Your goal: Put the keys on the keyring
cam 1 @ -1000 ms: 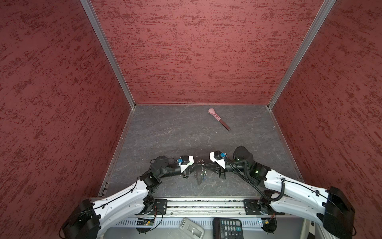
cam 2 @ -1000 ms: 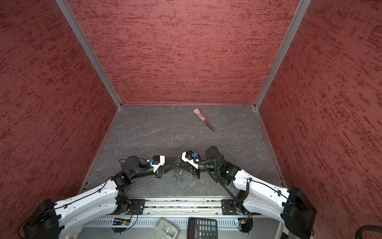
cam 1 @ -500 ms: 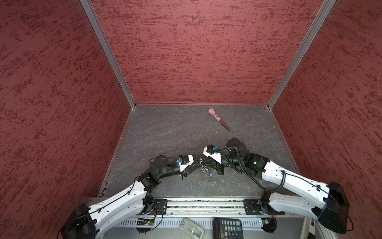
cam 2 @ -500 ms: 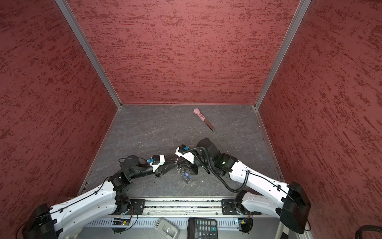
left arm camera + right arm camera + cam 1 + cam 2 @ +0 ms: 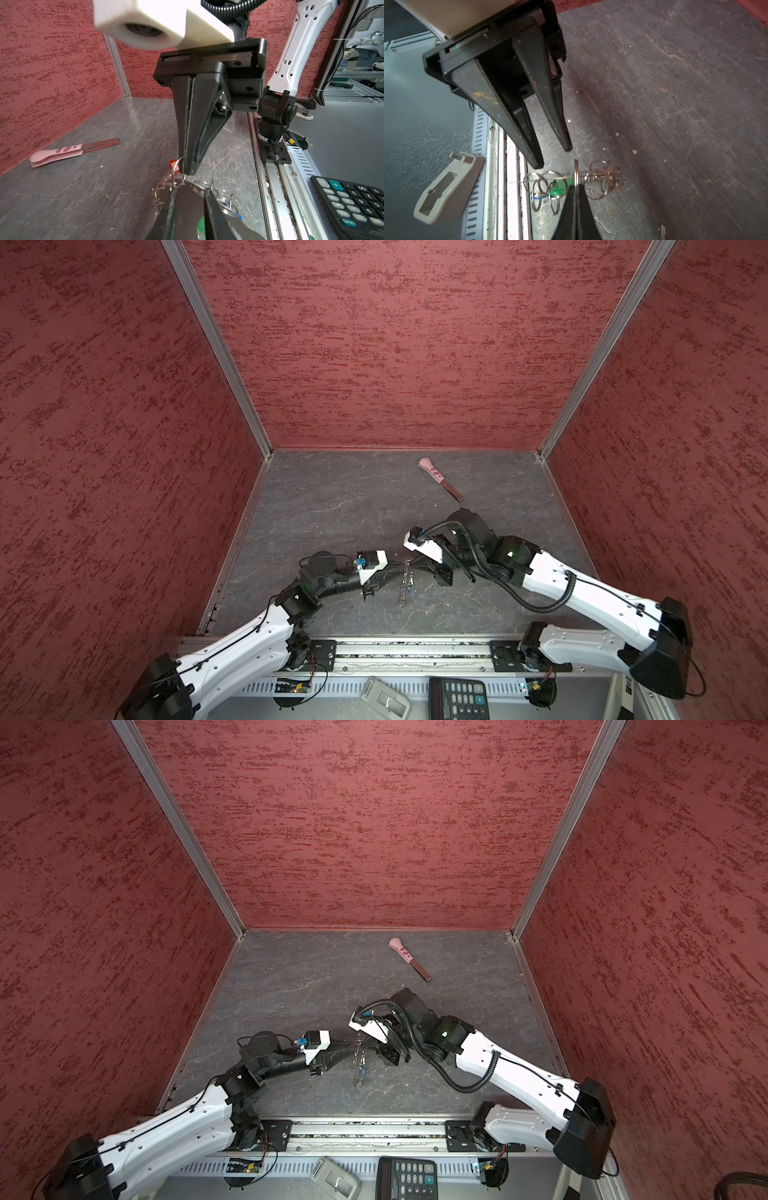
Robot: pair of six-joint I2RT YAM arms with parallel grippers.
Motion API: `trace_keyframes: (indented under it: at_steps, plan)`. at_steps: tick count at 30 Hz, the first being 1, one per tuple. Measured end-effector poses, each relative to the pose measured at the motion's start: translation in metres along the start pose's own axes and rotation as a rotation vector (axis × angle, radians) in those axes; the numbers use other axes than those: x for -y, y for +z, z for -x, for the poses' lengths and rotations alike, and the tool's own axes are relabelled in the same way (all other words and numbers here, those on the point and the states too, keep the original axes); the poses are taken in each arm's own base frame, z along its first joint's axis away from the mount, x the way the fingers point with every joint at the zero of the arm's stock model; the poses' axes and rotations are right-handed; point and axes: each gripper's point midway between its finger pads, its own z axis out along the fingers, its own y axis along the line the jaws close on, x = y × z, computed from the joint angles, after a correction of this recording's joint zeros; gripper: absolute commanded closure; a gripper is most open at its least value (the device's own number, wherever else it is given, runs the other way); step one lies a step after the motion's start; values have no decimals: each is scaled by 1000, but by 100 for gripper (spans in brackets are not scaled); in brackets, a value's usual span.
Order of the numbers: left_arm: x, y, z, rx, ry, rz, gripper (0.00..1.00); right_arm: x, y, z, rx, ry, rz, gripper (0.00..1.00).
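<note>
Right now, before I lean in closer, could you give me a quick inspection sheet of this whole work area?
Surface: grey stone-patterned table, with a few pale specks.
Job's things: keyring, a chain of silver rings, held by one ring; red key tag and green key tag among the rings.
Clutter: pink-handled tool lying near the back wall; calculator and grey case off the table, at the front.
Grippers: right gripper shut on the keyring; left gripper open beside the rings, holding nothing.
Cables: black ribbed cable hanging in a loop on the right side.
Surroundings: red textured walls on three sides.
</note>
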Motion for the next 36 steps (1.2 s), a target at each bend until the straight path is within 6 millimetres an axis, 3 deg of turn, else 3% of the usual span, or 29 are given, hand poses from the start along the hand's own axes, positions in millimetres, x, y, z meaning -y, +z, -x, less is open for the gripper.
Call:
trace_keyframes:
  at_steps: [21,36]
  plan:
    - [-1,2,-3,-1,-39,-28,72,-20,6,-1,-33,-54,89,100]
    - [13,5,-12,-22,-85,-138,94,-20,3,1,-25,-79,78,100]
